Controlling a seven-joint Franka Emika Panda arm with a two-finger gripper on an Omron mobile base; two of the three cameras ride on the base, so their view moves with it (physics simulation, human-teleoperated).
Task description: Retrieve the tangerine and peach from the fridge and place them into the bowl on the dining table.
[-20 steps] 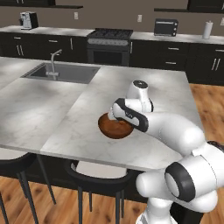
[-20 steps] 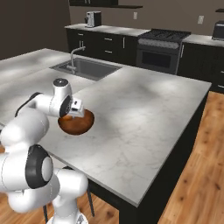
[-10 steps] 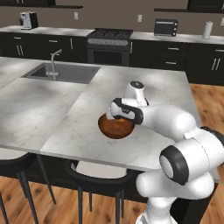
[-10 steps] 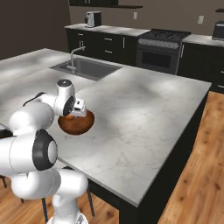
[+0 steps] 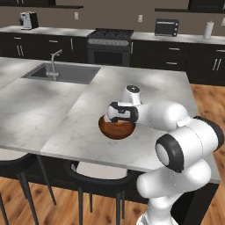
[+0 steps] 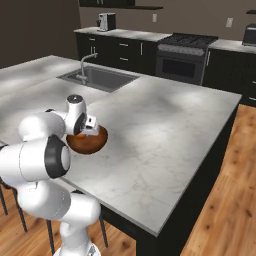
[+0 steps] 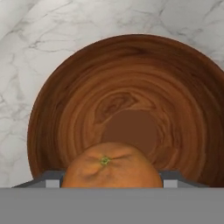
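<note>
The reddish-brown wooden bowl (image 5: 115,130) (image 6: 88,143) (image 7: 131,78) stands on the marble dining table (image 5: 52,118) (image 6: 165,130), close to its near edge. My gripper (image 5: 115,115) (image 6: 90,127) (image 7: 111,177) hangs just above the bowl, pointing down into it. It is shut on the tangerine (image 7: 110,170), a plain orange fruit with a green stem dimple. The bowl's bare floor is a plain brown disc. The peach and the fridge are out of view.
A built-in sink (image 5: 61,72) (image 6: 97,77) with a tap lies at the far left of the table. Dark stools (image 5: 96,176) stand under the near edge. Black wall cabinets and a stove (image 5: 110,44) run along the back.
The arm's elbow has swung round while the hand has stayed over the bowl. The tangerine stays in the grip.
</note>
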